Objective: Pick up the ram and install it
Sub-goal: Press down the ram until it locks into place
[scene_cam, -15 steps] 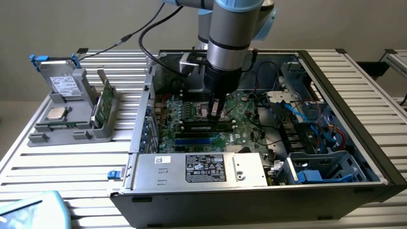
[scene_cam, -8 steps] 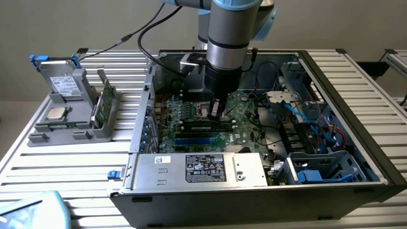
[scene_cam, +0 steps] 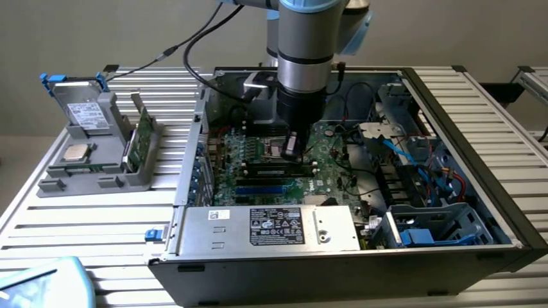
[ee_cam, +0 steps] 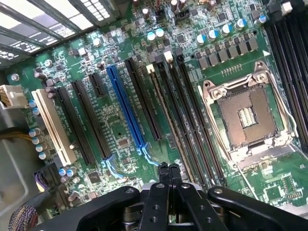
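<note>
The gripper (scene_cam: 292, 149) hangs low inside the open computer case (scene_cam: 479, 128), just above the motherboard (ee_cam: 120, 120). Its two fingers (ee_cam: 163, 175) are pressed together with nothing between them, as the wrist view shows plainly.

The ram (scene_cam: 274, 171) appears to be already in a memory slot: in the exterior view a dark stick lies in the slots directly beneath and just in front of the gripper, toward the power supply (scene_cam: 265, 226). In the wrist view a thin board edge stands in one of the black memory slots (ee_cam: 175, 120) right ahead of the fingertips, between the blue expansion slot (ee_cam: 124, 106) and the empty processor socket (ee_cam: 245, 118). Whether it is fully seated with its latches closed, I cannot tell.

The relation that matters: the stick's long axis runs along the slot, straight away from the closed fingertips in the wrist view, and the fingertips sit over its near end. The closed fingers look positioned to bear down on its top edge rather than to grasp it, though contact cannot be confirmed.

Well off to the side on the counter (scene_cam: 86, 212), a grey holder (scene_cam: 94, 160) carries a green card (scene_cam: 137, 138) and a silver processor chip (scene_cam: 77, 152).
</note>
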Motion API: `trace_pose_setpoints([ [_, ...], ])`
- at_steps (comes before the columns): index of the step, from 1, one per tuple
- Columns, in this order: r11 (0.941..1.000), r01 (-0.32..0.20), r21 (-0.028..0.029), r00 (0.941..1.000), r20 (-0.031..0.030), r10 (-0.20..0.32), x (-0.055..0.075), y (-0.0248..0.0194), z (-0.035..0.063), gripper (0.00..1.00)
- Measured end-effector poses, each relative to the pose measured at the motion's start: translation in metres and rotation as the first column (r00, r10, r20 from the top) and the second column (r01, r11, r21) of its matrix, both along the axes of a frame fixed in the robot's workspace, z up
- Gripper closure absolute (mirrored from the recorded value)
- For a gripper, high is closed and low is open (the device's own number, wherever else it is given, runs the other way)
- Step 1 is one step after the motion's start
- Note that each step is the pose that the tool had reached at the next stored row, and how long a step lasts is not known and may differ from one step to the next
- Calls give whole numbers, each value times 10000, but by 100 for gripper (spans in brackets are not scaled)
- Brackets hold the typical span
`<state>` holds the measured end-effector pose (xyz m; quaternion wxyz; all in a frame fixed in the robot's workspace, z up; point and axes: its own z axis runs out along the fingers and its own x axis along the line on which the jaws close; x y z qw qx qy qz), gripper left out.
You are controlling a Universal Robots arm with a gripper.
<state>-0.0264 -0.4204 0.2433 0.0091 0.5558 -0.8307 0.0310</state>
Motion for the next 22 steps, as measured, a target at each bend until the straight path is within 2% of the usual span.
trace_pose_setpoints([
  [5,9974,726,-2,9974,15,-726,-1,0,1,89],
  [9,9908,1356,-1,9908,17,-1356,-1,0,0,89],
  [12,9822,1877,-2,9822,17,-1877,-1,0,-3,89],
  [18,9586,2847,-3,9586,12,-2847,-1,0,-10,89],
  [20,9511,3088,-9,9511,-6,-3088,-1,0,-11,89],
  [22,9439,3301,-24,9439,-54,-3301,-1,0,-12,89],
])
